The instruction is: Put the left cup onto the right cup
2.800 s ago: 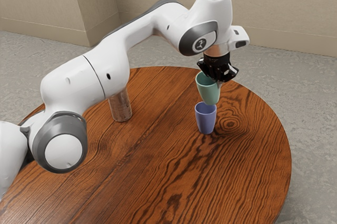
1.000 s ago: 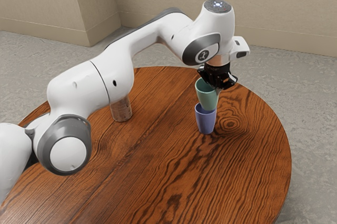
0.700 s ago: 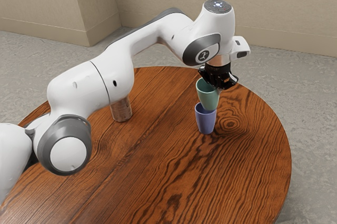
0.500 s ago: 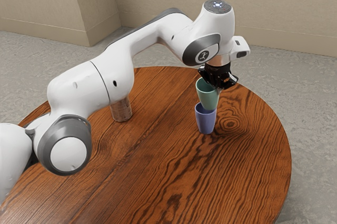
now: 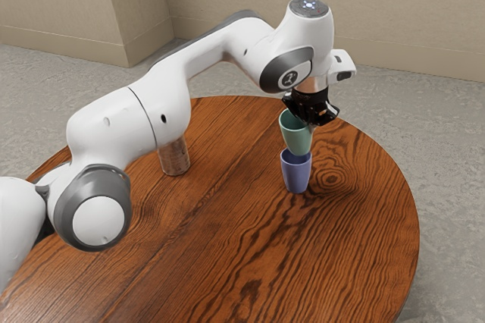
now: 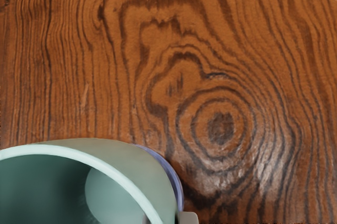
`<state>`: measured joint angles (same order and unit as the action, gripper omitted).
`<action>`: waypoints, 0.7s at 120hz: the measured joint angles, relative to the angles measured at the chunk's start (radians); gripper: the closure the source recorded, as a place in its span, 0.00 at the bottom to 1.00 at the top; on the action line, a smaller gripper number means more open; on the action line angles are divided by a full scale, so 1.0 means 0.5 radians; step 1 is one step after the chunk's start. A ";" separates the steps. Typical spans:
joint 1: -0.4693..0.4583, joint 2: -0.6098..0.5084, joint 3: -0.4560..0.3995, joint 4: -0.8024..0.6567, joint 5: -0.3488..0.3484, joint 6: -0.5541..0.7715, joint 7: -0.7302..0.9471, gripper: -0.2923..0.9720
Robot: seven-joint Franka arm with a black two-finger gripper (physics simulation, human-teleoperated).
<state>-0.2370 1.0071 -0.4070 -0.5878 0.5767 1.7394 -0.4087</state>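
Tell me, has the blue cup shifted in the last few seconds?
No. The blue cup stands at the same spot, just to the exterior view's left of the grain knot, with the green cup held base-down just over its mouth.

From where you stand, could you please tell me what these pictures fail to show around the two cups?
- Exterior view: the green cup hides the mouth of the blue cup, so how high it hangs is unclear.
- Wrist view: the lower edge cuts off the green cup, which covers most of the blue cup.
- Exterior view: the arm covers the top of the grey cylinder.
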 joint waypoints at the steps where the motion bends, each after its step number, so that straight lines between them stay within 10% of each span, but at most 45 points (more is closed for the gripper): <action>1: 0.000 0.000 0.000 0.001 0.000 -0.004 0.000 0.85; 84: 0.002 0.021 -0.002 0.003 0.004 -0.071 -0.005 0.85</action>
<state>-0.2362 1.0174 -0.4079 -0.5862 0.5788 1.7041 -0.4110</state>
